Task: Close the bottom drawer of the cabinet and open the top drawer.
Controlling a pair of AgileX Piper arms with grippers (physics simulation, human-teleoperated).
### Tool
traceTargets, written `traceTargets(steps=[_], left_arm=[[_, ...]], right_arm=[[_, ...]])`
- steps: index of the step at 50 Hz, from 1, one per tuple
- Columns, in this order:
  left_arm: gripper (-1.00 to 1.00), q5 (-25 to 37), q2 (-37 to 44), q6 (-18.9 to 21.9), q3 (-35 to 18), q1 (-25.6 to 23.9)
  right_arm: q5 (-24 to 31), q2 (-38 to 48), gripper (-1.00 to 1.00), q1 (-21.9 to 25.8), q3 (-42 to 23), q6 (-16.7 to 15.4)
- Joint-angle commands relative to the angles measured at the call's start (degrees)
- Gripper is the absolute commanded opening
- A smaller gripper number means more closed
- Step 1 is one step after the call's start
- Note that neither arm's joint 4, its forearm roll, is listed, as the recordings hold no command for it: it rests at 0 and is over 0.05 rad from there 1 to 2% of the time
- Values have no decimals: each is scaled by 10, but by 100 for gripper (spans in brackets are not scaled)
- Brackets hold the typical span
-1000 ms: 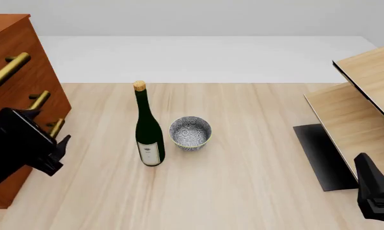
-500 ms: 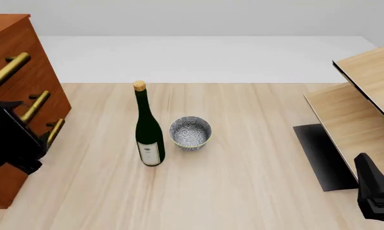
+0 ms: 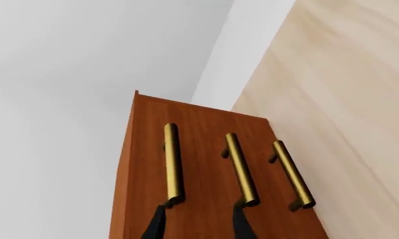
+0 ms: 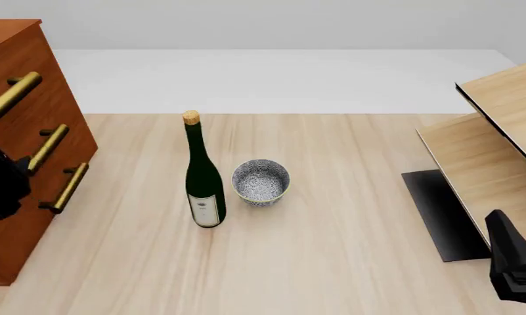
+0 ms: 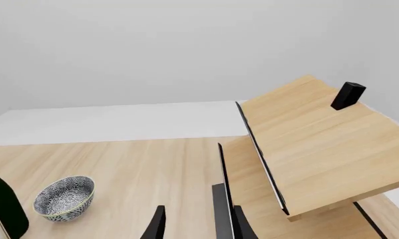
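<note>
Found the cabinet (image 4: 57, 118) upright at the left edge of the tabletop (image 4: 333, 216), well apart from the wine bottle (image 4: 203, 180) and the patterned bowl (image 4: 261, 182) near the middle. Saw all three fronts lying in one flat plane in the left wrist view, so judged the bottom drawer (image 3: 299, 149), nearest the tabletop, to be shut already and the top drawer (image 3: 149, 149) not yet pulled out. Noted the left gripper (image 3: 198, 224) facing the cabinet front with its fingers (image 3: 156, 224) moderately apart and empty, the tips showing near the ends of the top and middle handles without closing on either. Noted the right gripper (image 5: 198, 226) low by the pale shelf boards (image 5: 319, 134), fingers likewise apart and holding nothing. Reckoned the top drawer stiff, solid wood, likely to slide straight out under a steady pull. Reckoned its brass bar handle (image 3: 173, 162) smooth and possibly slippery, so best pinched across the bar near its middle.
</note>
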Motion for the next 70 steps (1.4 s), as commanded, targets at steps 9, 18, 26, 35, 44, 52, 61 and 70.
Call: traceTargets(steps=[9, 18, 26, 35, 44, 52, 61, 70], left_arm=[[100, -67, 34, 63, -9, 35], [100, -114, 67, 93, -1, 46], [100, -134, 82, 112, -2, 48], [100, -156, 103, 122, 1, 51], [100, -173, 121, 129, -6, 55], [100, -181, 138, 133, -16, 63], [100, -190, 160, 135, -36, 71], [100, -196, 170, 138, -42, 80]], right_arm=[[-2, 3, 100, 0, 0, 1], [-6, 7, 100, -2, 1, 1], [-8, 8, 100, -2, 1, 1], [-11, 11, 100, -3, 2, 1], [-15, 15, 100, -4, 2, 1], [-17, 16, 100, -4, 2, 0], [-18, 17, 100, -5, 2, -1], [-19, 17, 100, -6, 3, -2]])
